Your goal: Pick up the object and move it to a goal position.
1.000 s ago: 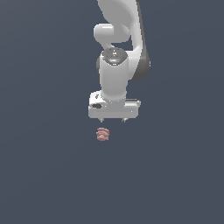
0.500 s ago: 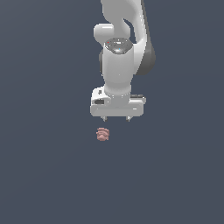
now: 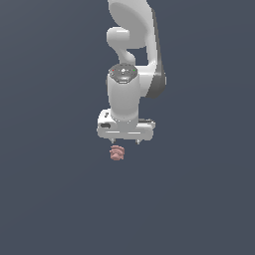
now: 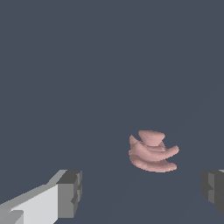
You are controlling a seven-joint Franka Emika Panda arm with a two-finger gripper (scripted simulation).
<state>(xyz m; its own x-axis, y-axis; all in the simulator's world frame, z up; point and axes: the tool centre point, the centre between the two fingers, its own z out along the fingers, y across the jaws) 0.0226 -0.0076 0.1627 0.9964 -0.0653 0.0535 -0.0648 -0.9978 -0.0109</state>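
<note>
The object (image 3: 116, 153) is a tiny pinkish-red ridged blob lying on the dark grey floor. My white gripper (image 3: 124, 141) hangs just above it, slightly toward the exterior view's right, fingers pointing down. Its jaws stand wide open and empty. In the wrist view the object (image 4: 152, 151) lies between the two grey fingertips (image 4: 70, 194), nearer the other fingertip (image 4: 213, 189), and apart from both.
The dark grey floor (image 3: 55, 199) is flat and featureless all around. The white arm (image 3: 134, 60) rises straight above the gripper. No other objects show.
The gripper has come down toward the object and a little toward the exterior view's left, closing part of the gap. The object has not moved.
</note>
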